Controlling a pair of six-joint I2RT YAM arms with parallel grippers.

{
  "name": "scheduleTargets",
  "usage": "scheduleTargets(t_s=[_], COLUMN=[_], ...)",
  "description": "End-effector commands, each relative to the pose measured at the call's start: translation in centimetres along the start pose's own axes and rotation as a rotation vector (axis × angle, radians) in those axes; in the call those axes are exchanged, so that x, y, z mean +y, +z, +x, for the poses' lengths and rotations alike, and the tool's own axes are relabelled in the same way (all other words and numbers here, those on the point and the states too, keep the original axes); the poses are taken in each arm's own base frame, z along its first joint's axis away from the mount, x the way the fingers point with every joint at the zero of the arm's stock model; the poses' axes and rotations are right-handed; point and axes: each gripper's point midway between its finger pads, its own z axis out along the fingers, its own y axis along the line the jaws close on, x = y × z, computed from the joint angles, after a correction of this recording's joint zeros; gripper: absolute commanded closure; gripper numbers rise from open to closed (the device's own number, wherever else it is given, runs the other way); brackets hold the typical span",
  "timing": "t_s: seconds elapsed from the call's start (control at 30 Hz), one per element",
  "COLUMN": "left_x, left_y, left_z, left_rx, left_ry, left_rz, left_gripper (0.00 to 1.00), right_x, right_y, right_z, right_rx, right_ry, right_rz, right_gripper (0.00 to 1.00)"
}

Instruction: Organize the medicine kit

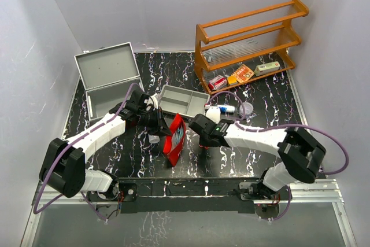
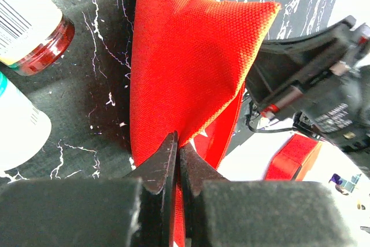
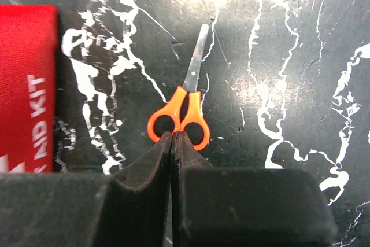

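Two shut: left pincer (image 2: 176, 160) pinching woven red pouch (image 2: 191, 56); right pincer (image 3: 172, 143) at orange-looped scissors (image 3: 189, 99).

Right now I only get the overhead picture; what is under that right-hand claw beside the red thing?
Observer: Small scissors with orange handles, lying flat on the table. The right gripper is shut right at the handles.
Operator: Is it holding them?
Observer: I can't tell. The closed tips meet where the two loops join.
Operator: And the other arm?
Observer: The left gripper is shut on the red pouch, pinching its fabric edge.
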Motion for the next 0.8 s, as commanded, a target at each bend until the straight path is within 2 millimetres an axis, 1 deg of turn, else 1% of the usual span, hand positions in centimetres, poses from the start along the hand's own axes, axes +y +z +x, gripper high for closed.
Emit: scheduleTargets(t_s=[0.0,0.17,0.27,0.33,0.4,0.5,0.57,0.63,0.77], left_x=[-0.5,-0.5,-0.6,-0.5,-0.5,-0.5,-0.5,-0.4,-0.4], left_y=[-0.8,-0.8,-0.8,-0.8,-0.7,-0.7,-0.7,-0.7,-0.8], left_z=[-0.4,-0.5,-0.6,-0.5,-0.5,-0.5,-0.4,-0.4,-0.4], left_rx=[-0.014,-0.017,-0.02,-0.017,-0.017,-0.015,-0.015,-0.016,-0.017], left_ry=[0.021,0.022,0.023,0.021,0.017,0.016,0.015,0.013,0.011], left_rz=[-0.006,-0.005,-0.005,-0.005,-0.005,-0.004,-0.004,-0.006,-0.005], left_gripper=[1.0,1.0,1.0,1.0,1.0,1.0,1.0,1.0,1.0], right_x=[1.2,2.6,2.8,2.3,1.5,0.4,0.1,0.0,0.4], right_y=[-2.4,-5.2,-6.2,-5.9,-5.2,-3.9,-3.1,-2.5,-1.6], right_z=[-3.3,-5.6,-6.4,-6.3,-5.8,-4.4,-3.6,-3.0,-2.3], right_rx=[-0.127,-0.212,-0.25,-0.252,-0.233,-0.176,-0.142,-0.115,-0.083], right_ry=[0.095,0.176,0.209,0.205,0.189,0.161,0.149,0.143,0.116], right_rz=[-0.095,-0.226,-0.265,-0.238,-0.18,-0.088,-0.05,-0.028,-0.026], right_gripper=[1.0,1.0,1.0,1.0,1.0,0.83,0.76,0.73,0.73])
